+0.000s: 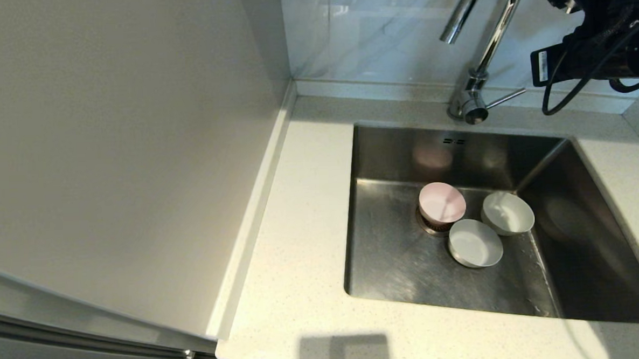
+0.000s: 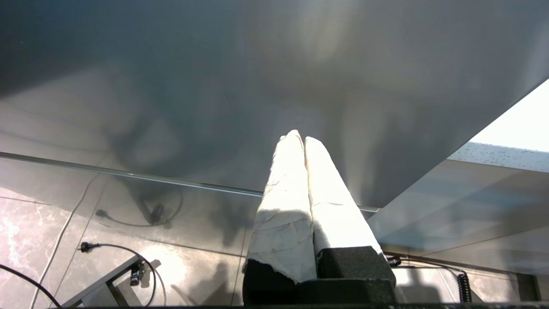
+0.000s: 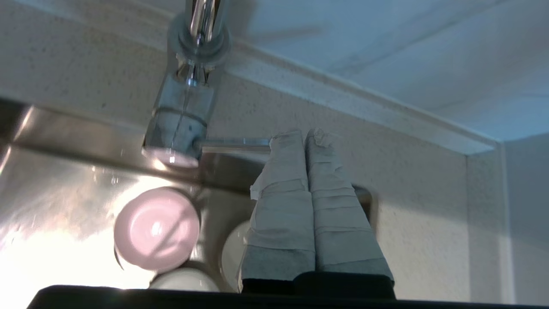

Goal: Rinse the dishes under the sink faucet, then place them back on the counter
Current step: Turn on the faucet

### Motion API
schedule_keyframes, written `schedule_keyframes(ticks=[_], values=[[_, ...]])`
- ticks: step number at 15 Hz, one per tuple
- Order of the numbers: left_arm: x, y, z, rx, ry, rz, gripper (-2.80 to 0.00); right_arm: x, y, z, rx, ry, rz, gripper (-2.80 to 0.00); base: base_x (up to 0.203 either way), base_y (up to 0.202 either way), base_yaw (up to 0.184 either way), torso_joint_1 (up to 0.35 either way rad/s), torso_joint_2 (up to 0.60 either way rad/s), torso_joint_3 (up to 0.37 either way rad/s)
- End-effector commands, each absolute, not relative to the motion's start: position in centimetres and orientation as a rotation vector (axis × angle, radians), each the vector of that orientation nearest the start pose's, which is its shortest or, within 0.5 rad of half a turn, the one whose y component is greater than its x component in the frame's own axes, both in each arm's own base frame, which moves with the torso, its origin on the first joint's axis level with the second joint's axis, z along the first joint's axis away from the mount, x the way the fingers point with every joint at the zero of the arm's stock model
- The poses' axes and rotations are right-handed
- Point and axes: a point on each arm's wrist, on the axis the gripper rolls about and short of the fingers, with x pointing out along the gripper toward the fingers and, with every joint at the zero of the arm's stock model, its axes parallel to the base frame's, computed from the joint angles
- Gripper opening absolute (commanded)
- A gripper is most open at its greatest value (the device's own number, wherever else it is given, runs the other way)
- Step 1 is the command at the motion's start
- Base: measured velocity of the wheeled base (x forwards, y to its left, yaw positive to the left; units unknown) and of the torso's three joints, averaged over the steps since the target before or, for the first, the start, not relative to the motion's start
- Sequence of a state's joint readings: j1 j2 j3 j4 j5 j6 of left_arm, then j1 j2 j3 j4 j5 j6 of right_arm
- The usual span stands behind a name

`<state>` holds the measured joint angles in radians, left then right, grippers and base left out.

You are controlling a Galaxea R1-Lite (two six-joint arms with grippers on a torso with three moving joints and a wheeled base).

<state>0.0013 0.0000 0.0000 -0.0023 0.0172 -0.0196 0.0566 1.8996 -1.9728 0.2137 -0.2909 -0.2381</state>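
Note:
Three small bowls lie in the steel sink [image 1: 393,252]: a pale pink bowl [image 1: 442,202] over the drain, a white bowl [image 1: 475,243] in front of it, and a grey-white bowl [image 1: 507,213] to the right. The chrome sink faucet [image 1: 488,32] rises behind the basin, its thin lever [image 1: 506,97] pointing right. My right arm [image 1: 593,32] hangs at the top right. In the right wrist view my right gripper [image 3: 304,135] is shut with nothing between its fingers, and its tip is beside the end of the lever [image 3: 233,142]. The pink bowl [image 3: 156,227] shows below.
The speckled counter [image 1: 295,245] surrounds the sink, with a raised back edge. A smooth beige side panel [image 1: 113,156] stands on the left. My left gripper [image 2: 300,139] is parked shut below, facing a grey panel, with cables on the floor.

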Motion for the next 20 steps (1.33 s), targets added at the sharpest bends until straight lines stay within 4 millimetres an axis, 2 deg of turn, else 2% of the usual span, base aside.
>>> schedule_keyframes(ticks=[1, 5, 13, 16, 20], values=[[-2.3, 0.0, 7.6, -0.020, -0.006, 0.019, -2.80, 38.4, 1.5, 34.2, -0.265, 0.182, -0.216, -2.80, 0.000, 0.000, 0.000, 0.000, 0.00, 0.000], [-2.3, 0.0, 7.6, -0.021, -0.006, 0.020, -2.80, 40.5, 2.0, 33.2, -0.255, 0.120, -0.219, -2.80, 0.000, 0.000, 0.000, 0.000, 0.00, 0.000], [-2.3, 0.0, 7.6, -0.020, -0.006, 0.020, -2.80, 42.7, 2.7, 31.2, -0.261, 0.110, -0.215, -2.80, 0.000, 0.000, 0.000, 0.000, 0.00, 0.000], [-2.3, 0.0, 7.6, -0.020, -0.006, 0.020, -2.80, 42.3, 2.6, 31.2, -0.309, 0.145, -0.222, -2.80, 0.000, 0.000, 0.000, 0.000, 0.00, 0.000], [-2.3, 0.0, 7.6, -0.021, -0.006, 0.020, -2.80, 39.9, 2.4, 31.5, -0.367, 0.320, -0.187, -2.80, 0.000, 0.000, 0.000, 0.000, 0.00, 0.000]])
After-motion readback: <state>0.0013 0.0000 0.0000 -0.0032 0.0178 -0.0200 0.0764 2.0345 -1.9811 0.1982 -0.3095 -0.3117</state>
